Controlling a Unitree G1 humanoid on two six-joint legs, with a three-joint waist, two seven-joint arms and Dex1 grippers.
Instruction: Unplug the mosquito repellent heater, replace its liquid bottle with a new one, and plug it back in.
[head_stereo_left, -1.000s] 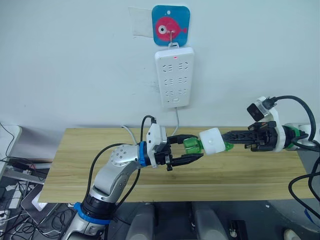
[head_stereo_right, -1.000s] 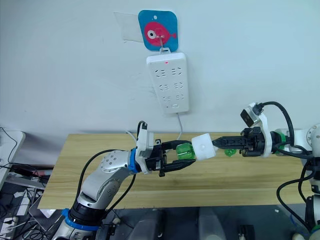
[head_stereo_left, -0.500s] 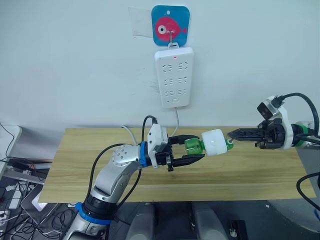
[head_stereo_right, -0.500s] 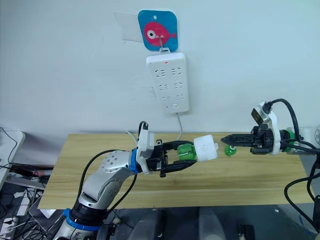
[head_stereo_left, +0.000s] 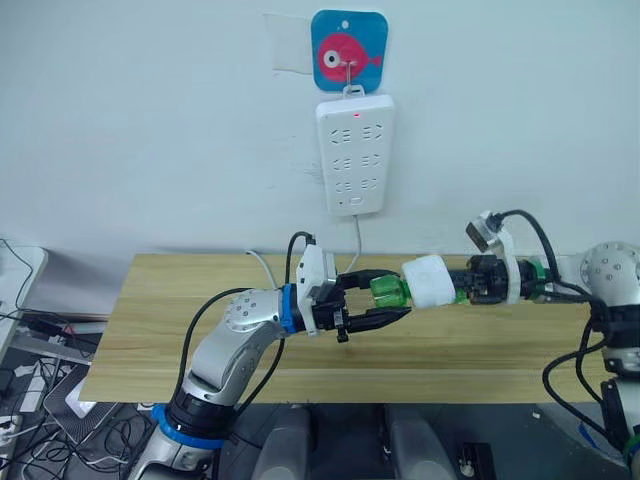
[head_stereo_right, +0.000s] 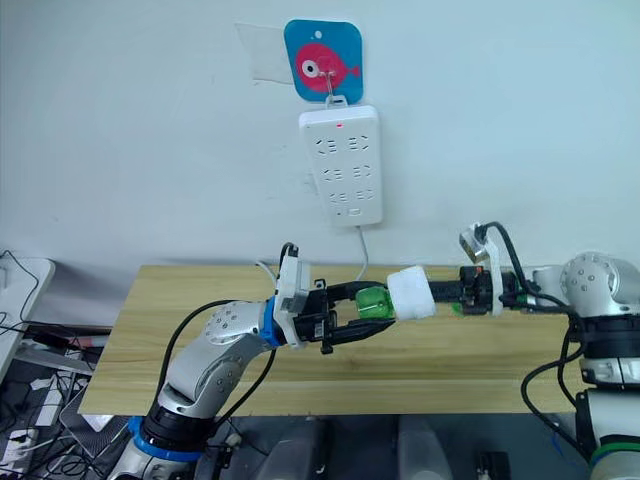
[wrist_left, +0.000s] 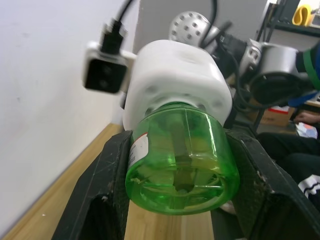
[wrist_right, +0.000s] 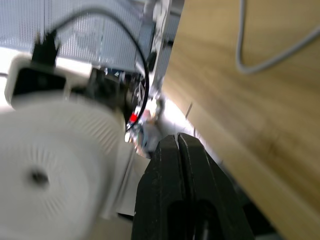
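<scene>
The heater (head_stereo_left: 432, 281) was plain white, and the bottle (wrist_left: 181, 161) screwed into it was clear bright green. Black fingers (wrist_left: 102, 200) flanked that green bottle. Above the heater, the power strip (head_stereo_left: 354, 154) was white with one small red light. The sign (head_stereo_left: 349, 51) above the strip was blue with a pink fish. The table (head_stereo_left: 160, 330) below was pale wood grain.
</scene>
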